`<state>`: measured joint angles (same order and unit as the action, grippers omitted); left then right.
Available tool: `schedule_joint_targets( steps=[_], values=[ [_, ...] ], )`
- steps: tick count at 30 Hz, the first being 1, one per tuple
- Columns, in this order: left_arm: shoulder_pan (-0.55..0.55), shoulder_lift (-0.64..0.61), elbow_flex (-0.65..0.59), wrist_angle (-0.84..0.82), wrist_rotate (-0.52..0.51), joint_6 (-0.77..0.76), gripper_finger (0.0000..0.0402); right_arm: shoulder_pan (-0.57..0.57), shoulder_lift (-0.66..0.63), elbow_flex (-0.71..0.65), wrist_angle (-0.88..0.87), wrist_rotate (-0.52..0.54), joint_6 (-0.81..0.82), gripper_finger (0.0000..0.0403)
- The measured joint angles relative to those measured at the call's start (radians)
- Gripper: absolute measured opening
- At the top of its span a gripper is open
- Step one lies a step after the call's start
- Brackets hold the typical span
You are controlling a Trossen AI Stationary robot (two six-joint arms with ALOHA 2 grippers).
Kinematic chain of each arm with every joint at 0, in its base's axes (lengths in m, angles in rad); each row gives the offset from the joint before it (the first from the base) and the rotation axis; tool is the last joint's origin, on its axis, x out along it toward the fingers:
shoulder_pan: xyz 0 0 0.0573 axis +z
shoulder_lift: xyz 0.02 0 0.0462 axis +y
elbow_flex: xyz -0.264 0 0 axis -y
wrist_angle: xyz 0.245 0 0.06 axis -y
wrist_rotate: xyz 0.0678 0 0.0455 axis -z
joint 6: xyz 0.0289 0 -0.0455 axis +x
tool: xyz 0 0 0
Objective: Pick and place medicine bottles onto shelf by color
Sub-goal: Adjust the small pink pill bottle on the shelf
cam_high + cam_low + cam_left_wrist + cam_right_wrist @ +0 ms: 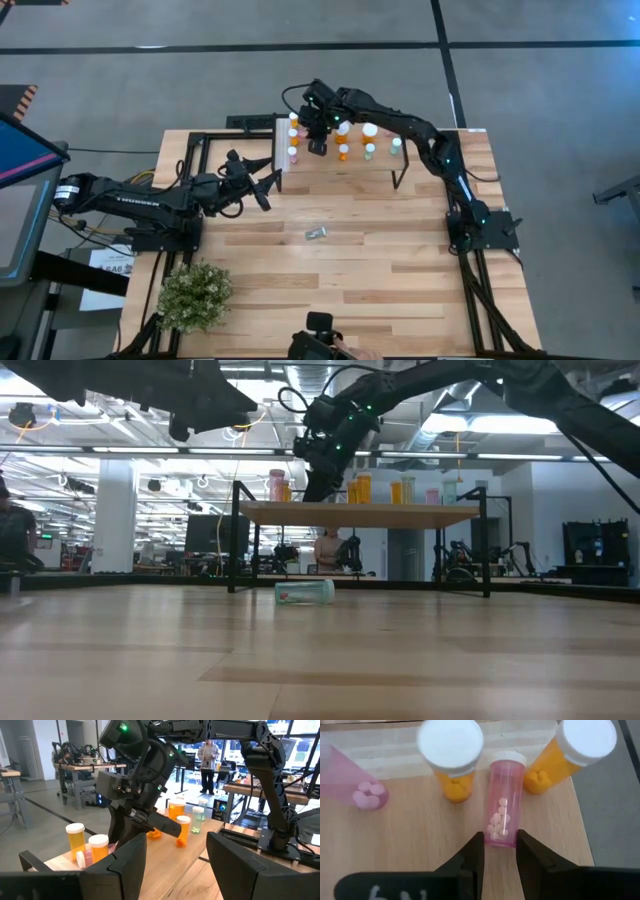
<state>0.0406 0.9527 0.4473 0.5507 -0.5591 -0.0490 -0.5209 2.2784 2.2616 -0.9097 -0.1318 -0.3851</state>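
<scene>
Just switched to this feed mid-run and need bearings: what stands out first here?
The right gripper hangs over the shelf, its jaws closed on the end of a pink bottle lying among upright orange ones. A pale green bottle lies on its side alone on the tabletop. The left gripper waits near the shelf's left end, jaws open.

A slim pink translucent bottle with a white cap (505,802) lies flat on the light wood plank shelf (420,835), small pale pills gathered inside it. The right gripper (500,847) has its two dark fingers (474,852) at the bottle's base end, narrowly apart. Two orange bottles with white round caps (451,757) (567,755) stand either side. Another pink bottle (350,782) sits toward the shelf's far side edge.
</scene>
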Motion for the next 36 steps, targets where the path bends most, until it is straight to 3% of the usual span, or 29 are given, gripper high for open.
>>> schedule_joint_targets(
  steps=[14, 28, 31, 36],
  values=[
    [0.000, 0.000, 0.000, 0.000, -0.001, 0.000, 0.0194, 0.003, -0.005, 0.094, -0.099, -0.002, 0.017, 0.0103],
    [0.000, 0.000, 0.000, 0.000, -0.001, -0.005, 0.0194, 0.008, -0.116, 0.095, -0.112, -0.014, 0.034, 0.0103],
    [0.000, 0.000, 0.000, 0.000, -0.001, -0.023, 0.0195, 0.007, -0.150, 0.095, -0.153, -0.103, 0.047, 0.0103],
    [0.000, 0.000, 0.000, 0.005, 0.029, -0.031, 0.0205, -0.006, -0.201, 0.091, -0.247, -0.360, 0.048, 0.0103]
  ],
)
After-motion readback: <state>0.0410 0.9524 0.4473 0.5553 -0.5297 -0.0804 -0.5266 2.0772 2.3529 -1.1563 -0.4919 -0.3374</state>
